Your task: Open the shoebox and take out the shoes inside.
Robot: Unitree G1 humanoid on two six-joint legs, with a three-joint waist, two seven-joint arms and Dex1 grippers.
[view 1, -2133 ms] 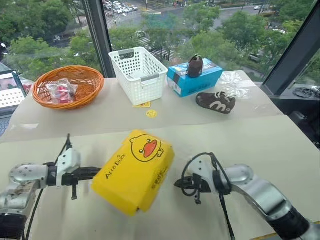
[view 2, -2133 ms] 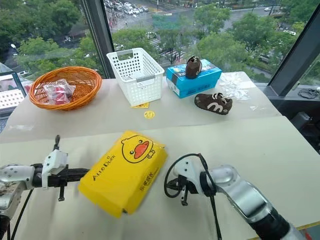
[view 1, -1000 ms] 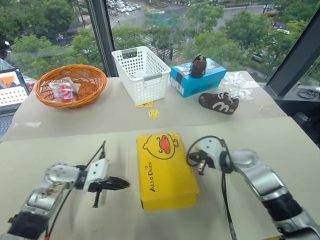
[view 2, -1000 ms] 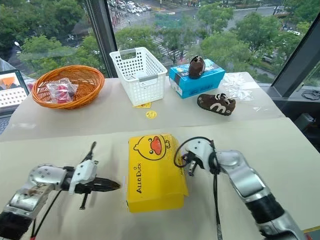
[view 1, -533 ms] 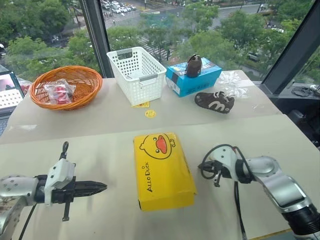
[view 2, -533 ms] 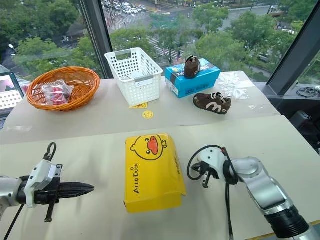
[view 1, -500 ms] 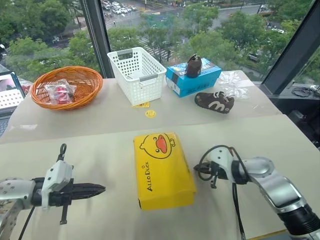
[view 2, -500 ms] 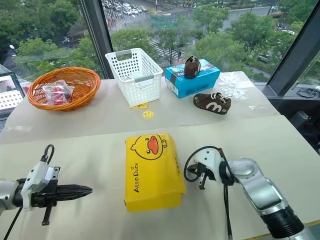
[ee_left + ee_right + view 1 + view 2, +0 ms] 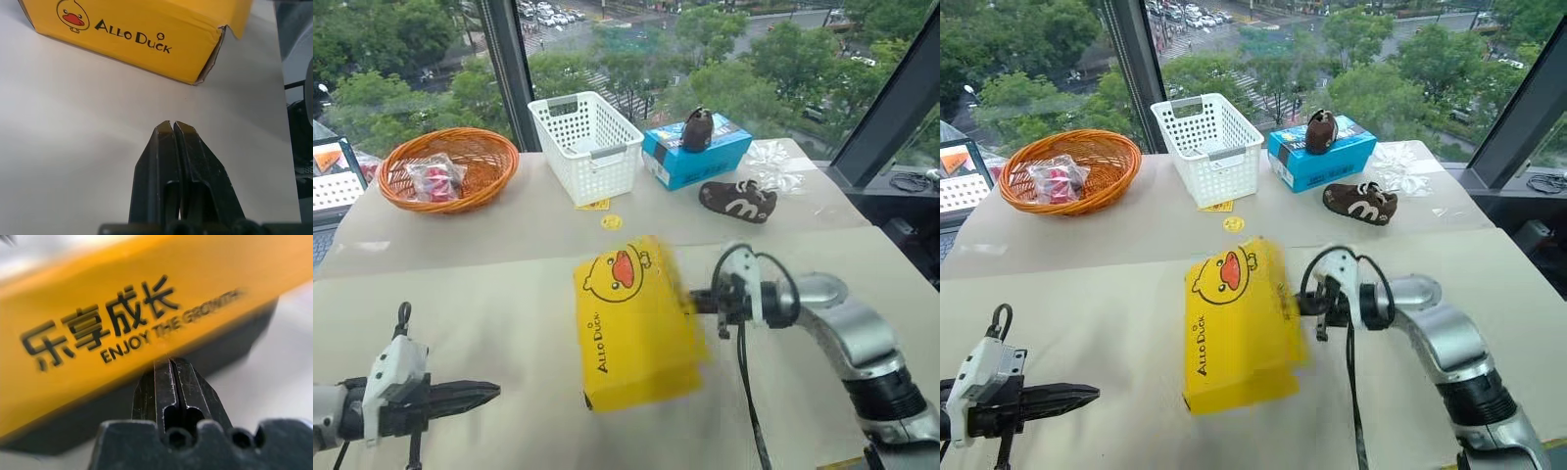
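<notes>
Now we have the shoebox (image 9: pixel 634 328) at the centre of the frame on the pale surface (image 9: pixel 509 304), duck face toward the top, its right-hand lid edge blurred and seemingly lifted. Our right hand (image 9: pixel 697 302) is clenched, grasping nothing, its tips pressed to that right edge. We judge it is there to pry the lid up, since pinched fingers make a thin wedge. Our left hand (image 9: pixel 489 394) sits at the lower left, also clenched and empty, well apart from the box, likely kept clear so the lid can swing.

In the right wrist view the fingertips (image 9: pixel 168 369) sit right at the seam where yellow lid meets dark tray wall, a detail the head views blur. In the left wrist view we see the box's corner flap gaping. The shoes are inside, unseen.
</notes>
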